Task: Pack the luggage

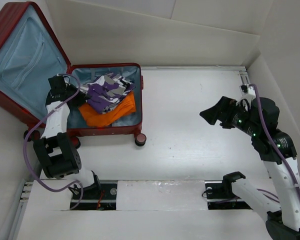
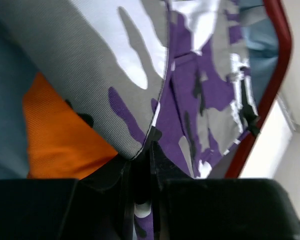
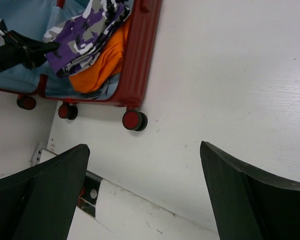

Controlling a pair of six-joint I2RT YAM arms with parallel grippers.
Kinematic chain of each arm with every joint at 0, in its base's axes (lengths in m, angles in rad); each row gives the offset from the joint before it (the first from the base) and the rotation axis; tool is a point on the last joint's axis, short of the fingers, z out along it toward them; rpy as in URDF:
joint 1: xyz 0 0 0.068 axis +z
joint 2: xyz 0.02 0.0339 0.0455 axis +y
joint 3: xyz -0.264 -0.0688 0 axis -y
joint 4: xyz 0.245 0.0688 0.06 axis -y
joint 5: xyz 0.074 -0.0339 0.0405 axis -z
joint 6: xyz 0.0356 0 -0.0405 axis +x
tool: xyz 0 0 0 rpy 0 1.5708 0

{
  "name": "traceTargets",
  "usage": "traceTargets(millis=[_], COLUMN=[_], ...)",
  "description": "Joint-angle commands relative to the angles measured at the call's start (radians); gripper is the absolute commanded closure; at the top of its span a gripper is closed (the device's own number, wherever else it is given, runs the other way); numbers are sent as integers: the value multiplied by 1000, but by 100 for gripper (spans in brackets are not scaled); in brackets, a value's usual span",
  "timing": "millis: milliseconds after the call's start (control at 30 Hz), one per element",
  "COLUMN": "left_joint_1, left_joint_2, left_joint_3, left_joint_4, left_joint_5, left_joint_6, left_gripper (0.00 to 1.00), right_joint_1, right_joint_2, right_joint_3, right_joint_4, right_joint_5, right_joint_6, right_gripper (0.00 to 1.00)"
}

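The luggage lies open at the left, with its lid leaning back against the wall. An orange garment lies in its base, and a purple, grey and white camouflage garment is on top. My left gripper reaches into the base from the left and is shut on the edge of the camouflage garment; a strip of cloth shows between its fingers. The orange garment is beneath it. My right gripper hangs open above the bare table at the right, far from the luggage, with nothing in it.
White walls close in behind and on both sides of the table. The luggage's wheels face the near edge. A metal rail with both arm bases runs along the front. A purple cable loops beside the left arm.
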Motion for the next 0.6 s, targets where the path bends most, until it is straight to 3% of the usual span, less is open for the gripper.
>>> traceTargets(millis=[0, 67, 100, 133, 167, 267, 300, 400, 433, 467, 567], left_joint_1=[-7, -7, -7, -7, -7, -56, -87, -146, -209, -229, -205], left_joint_2=[-44, -35, -35, -35, -35, -131, -183, -252, -297, -324, -410], left_joint_3=[12, 41, 57, 87, 100, 176, 204, 330, 359, 374, 374], left_joint_4=[49, 11, -34, -51, -62, -94, -109, -212, -283, -307, -403], left_joint_5=[-87, -137, -175, -188, -197, -314, -344, -499, -660, -724, -872], left_joint_6=[46, 46, 46, 46, 46, 46, 46, 34, 34, 1, -44], left_gripper=[100, 100, 91, 75, 47, 21, 16, 15, 15, 15, 18], right_joint_1=[15, 15, 15, 15, 15, 15, 15, 15, 15, 15, 15], right_joint_2=[-3, -3, -3, -3, -3, -3, -3, 6, 6, 6, 6], right_joint_3=[-8, -8, -8, -17, -17, -17, -17, -26, -26, -40, -64], right_joint_4=[61, 61, 61, 61, 61, 61, 51, 50, 50, 50, 73], right_joint_5=[-33, -33, -43, -43, -43, -52, -52, -95, -110, -136, -179], right_joint_6=[-13, -13, -13, -13, -13, -23, -33, -43, -43, -43, -43], right_gripper=[2, 2, 2, 2, 1, 1, 1, 1, 1, 1, 1])
